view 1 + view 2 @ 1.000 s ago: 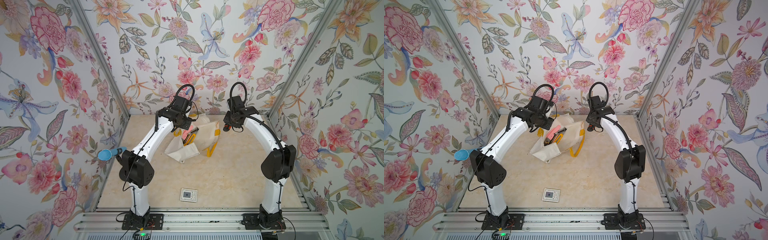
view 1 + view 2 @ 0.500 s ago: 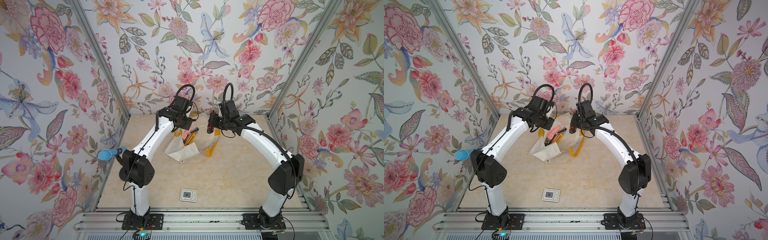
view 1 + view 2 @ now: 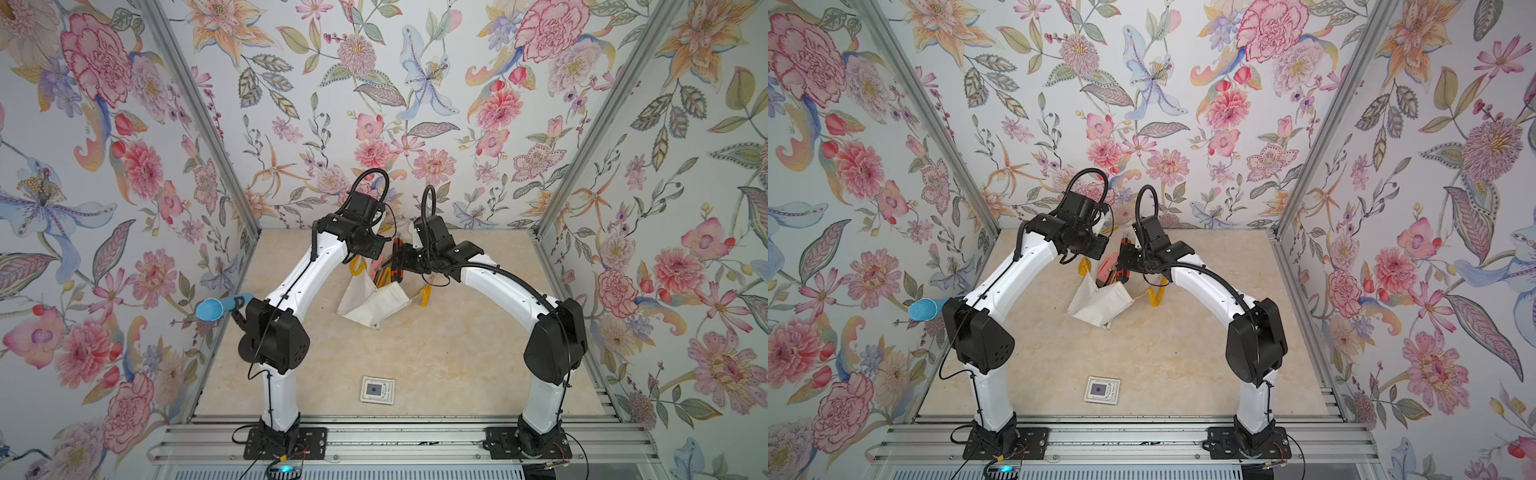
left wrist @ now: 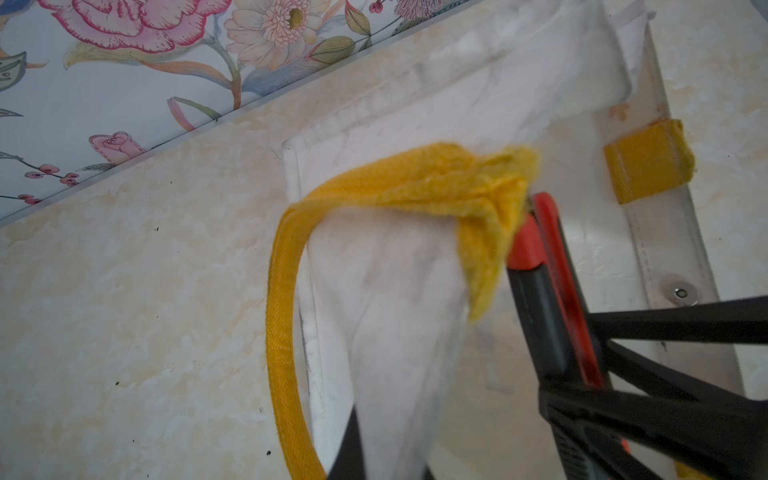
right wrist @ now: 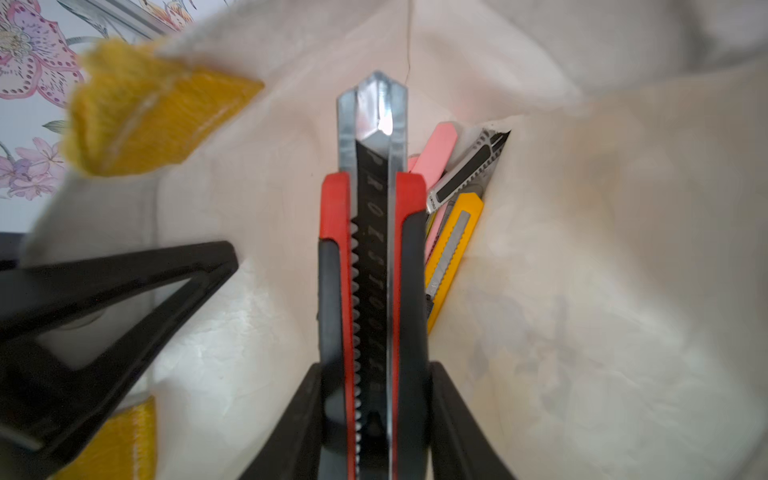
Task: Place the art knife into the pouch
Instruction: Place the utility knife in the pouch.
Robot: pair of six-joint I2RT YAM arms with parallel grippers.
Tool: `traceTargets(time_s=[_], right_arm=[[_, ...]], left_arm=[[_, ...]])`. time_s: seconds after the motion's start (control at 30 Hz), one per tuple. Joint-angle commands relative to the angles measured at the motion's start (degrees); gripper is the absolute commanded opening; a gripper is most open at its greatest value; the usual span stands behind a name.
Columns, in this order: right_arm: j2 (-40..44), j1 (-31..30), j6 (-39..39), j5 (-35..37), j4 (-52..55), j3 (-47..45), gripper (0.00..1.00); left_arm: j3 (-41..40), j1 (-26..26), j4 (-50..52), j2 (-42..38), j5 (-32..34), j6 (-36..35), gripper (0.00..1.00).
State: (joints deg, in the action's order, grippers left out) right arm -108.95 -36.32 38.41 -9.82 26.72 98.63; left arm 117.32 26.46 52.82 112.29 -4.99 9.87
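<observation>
The right gripper (image 5: 376, 370) is clamped around the black-and-red art knife (image 5: 372, 232), whose metal tip points straight ahead of it into the open pouch (image 5: 582, 249). The left gripper (image 5: 208, 266), just beside the right one, is pinched tight on the pouch near its yellow handle (image 5: 158, 120), holding the mouth up. Other cutters (image 5: 453, 232) lie deeper in, ahead of the knife. Pickup and carry look done. What seems left is to push further in, let go and withdraw.

We read spaced letters, perhaps "PROSTO…", down the black slide of the art knife (image 5: 374, 257); print on the card (image 3: 377, 390) is illegible
</observation>
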Motion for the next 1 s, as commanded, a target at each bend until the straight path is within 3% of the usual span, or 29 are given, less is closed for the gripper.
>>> traceTargets(time_s=[0.0, 0.2, 0.37, 0.77, 0.97], right_arm=[[-1.75, -0.15, 0.88, -1.96, -1.06, -0.24, 0.26], [-3.09, 0.36, 0.83, -2.46, -1.08, -0.02, 0.29], [-3.03, 1.32, 0.7, -1.95, -1.06, 0.35, 0.63], [0.13, 5.12, -1.37, -1.05, -1.06, 1.28, 0.69], [4.84, 10.61, -4.44, -0.94, -0.31, 1.38, 0.76]], left_arm=[[0.64, 0.33, -2.63, -1.37, -1.16, 0.05, 0.0], [1.0, 0.48, -2.81, -1.11, -0.98, 0.32, 0.0], [0.81, 0.47, -2.76, -1.12, -0.6, 0.59, 0.0], [2.38, 0.5, -2.63, 0.27, -0.37, 0.86, 0.0], [2.48, 0.47, -2.89, 0.7, -0.43, 1.03, 0.0]])
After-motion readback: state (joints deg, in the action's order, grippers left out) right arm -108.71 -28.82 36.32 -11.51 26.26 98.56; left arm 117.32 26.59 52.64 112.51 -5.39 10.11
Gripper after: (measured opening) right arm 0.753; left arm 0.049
